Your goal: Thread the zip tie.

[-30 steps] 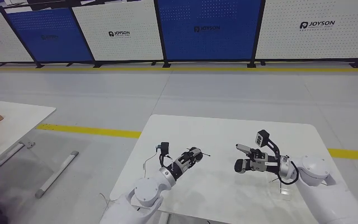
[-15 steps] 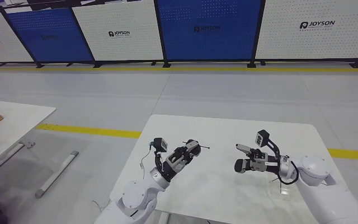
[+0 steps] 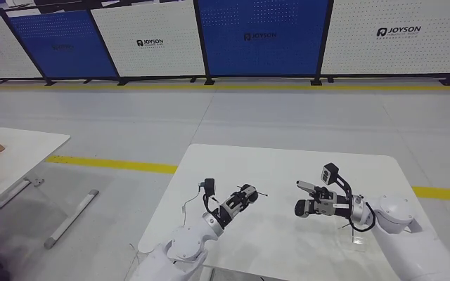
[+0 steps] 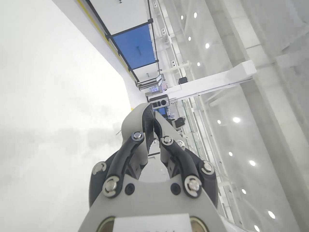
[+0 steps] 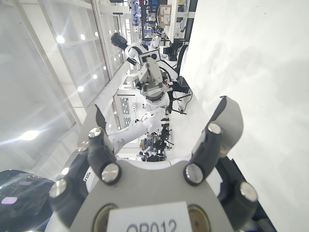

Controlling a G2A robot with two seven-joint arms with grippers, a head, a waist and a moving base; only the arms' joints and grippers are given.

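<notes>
Left hand point(image 3: 246, 194) sat over the near-left part of the white tabletop point(image 3: 281, 161), pointing across toward the other arm. Its fingers point(image 4: 147, 121) were pressed together, clamped on the zip tie point(image 3: 259, 192), a thin dark strip that poked out past the fingertips toward the middle of the tabletop. The zip tie itself was too thin to make out in the left wrist view.

Right hand point(image 3: 301, 197) was over the near-right part of the tabletop, facing the left hand, well apart from it. Its fingers point(image 5: 223, 108) were spread wide with nothing between them. Right wrist view looked straight across at the left hand point(image 5: 149, 74), held above the tabletop point(image 5: 265, 49).
</notes>
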